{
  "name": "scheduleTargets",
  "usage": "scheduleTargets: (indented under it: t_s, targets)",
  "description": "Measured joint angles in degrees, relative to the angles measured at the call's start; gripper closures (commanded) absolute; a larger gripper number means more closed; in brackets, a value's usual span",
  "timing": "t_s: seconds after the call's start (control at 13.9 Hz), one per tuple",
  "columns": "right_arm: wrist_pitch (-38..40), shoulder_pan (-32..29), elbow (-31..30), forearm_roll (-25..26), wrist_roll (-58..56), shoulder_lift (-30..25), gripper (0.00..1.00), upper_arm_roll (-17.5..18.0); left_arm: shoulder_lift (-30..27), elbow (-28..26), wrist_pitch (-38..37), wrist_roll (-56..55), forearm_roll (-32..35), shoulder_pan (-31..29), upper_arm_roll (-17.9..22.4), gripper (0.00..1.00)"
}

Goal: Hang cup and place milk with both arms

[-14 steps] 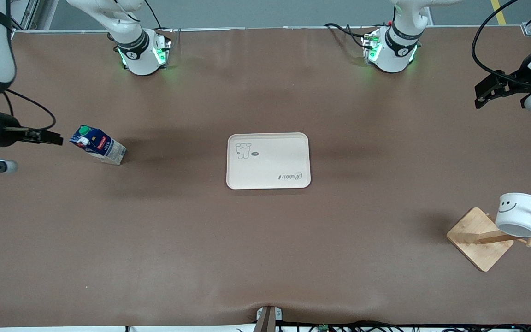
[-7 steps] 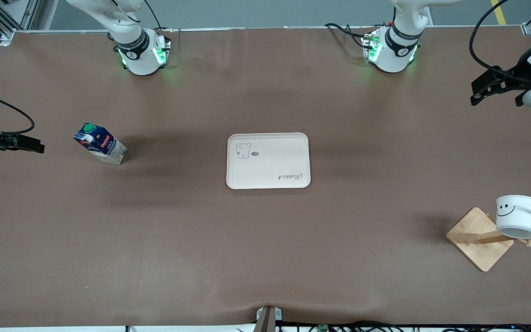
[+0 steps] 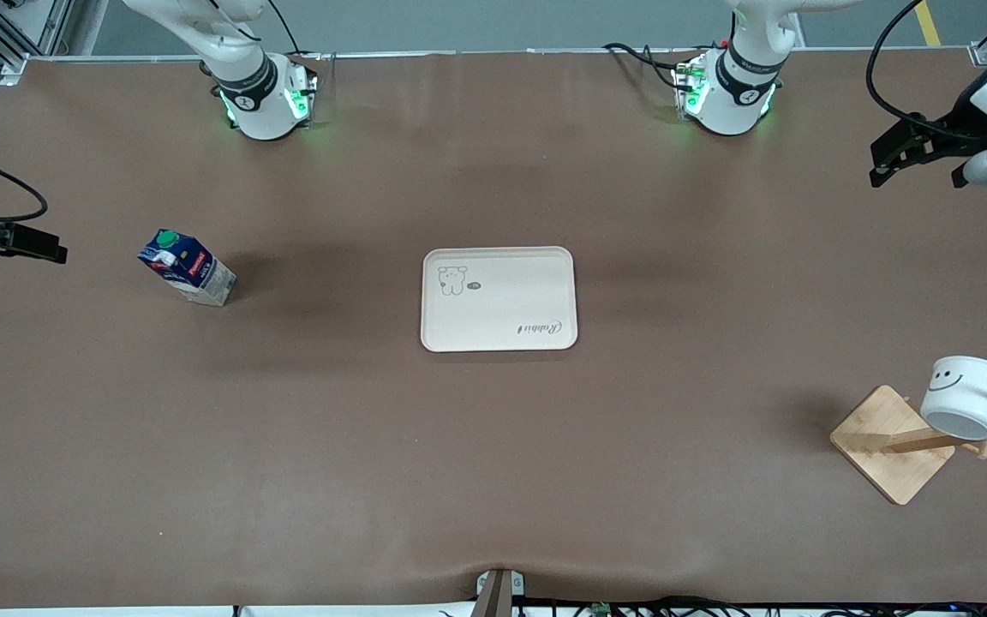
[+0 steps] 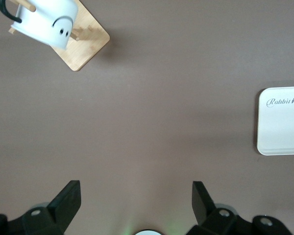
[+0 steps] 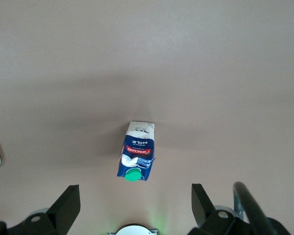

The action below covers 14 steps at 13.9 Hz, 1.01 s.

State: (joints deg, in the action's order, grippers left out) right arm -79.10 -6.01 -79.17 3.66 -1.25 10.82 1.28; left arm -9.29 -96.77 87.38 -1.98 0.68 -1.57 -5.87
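Milk (image 3: 186,266) upright near right hand (image 3: 26,242), cup (image 3: 969,396) hung — both hands' fingers apart, left hand (image 3: 896,156).

The milk (image 5: 136,157) (green cap showing) stands on the brown table (image 5: 225,73) off to the side of the right gripper's (image 5: 135,205) spread fingers (image 5: 66,205).

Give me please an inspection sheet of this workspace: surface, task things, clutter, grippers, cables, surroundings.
Surface: brown table, no spills seen.
Cup: white smiley mug hangs by its black handle on the wooden rack, toward the left arm's end.
Milk: carton stands on the table toward the right arm's end, not on the cream tray at the centre.
Clutter: nothing seen.
Left gripper: open, empty, raised at the table's edge.
Right gripper: open, empty, beside the carton.
Cables: black leads at both arms and along the table's near edge.
Surroundings: grey floor.
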Motion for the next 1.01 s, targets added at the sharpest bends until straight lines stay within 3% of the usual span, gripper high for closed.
scheduleTargets:
  t_s: [0.36, 1.01]
  targets:
    - [-0.65, 0.54, 8.51, 0.09, -0.05, -0.45, 0.0, 0.07, -1.76, -1.26, 0.05, -0.02, 0.0, -0.36, 0.19, 0.0]
    - [0.93, 2.66, 10.55, -0.59, -0.07, -1.95, 0.0, 0.47, 1.47, 1.2, 0.24, -0.01, 0.0, -0.29, 0.11, 0.0]
